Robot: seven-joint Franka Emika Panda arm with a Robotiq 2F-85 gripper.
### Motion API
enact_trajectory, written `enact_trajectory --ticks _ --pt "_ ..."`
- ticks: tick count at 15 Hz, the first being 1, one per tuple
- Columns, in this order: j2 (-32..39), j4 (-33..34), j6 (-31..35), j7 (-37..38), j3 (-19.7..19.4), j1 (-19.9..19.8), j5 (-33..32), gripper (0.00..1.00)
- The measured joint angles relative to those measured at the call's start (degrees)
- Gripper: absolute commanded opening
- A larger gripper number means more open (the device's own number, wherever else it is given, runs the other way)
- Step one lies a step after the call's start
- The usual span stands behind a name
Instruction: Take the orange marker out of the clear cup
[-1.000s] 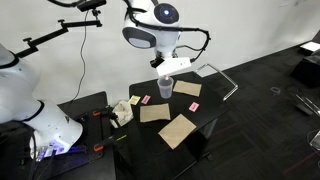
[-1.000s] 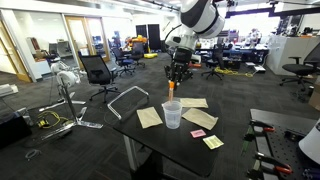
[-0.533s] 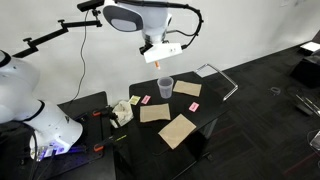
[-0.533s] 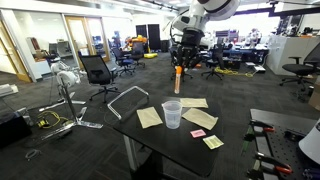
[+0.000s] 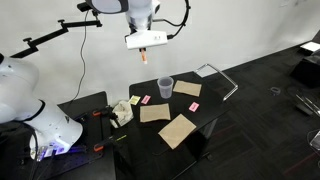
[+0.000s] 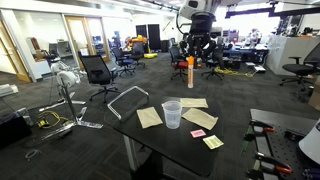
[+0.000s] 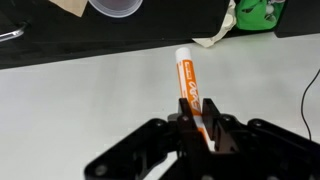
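In the wrist view the gripper (image 7: 203, 135) hides one end of the orange marker (image 7: 188, 88) from us; the top edge cuts off the clear cup (image 7: 118, 7); we see only part of it.

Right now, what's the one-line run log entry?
end effector: shut on orange marker | orange marker: held in air, outside clear cup | clear cup: upright

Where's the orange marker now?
The tool holds the marker high in the air, up and left of the cup in an exterior view.

Open air above the clear cup (image 5: 165, 87)
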Motion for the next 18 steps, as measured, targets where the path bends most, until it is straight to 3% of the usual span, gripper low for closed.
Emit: enact_trajectory --ticks 5,10,18 --pt "-3.4 -1.2 -5.0 7.7 0.0 2.4 -7.2 0.05" --pt "-3.7 -3.6 -5.6 12.0 0.6 5.6 -11.8 0.05" --pt "-0.1 -6.8 0.7 15.4 2.4 8.3 -18.0 0.05"
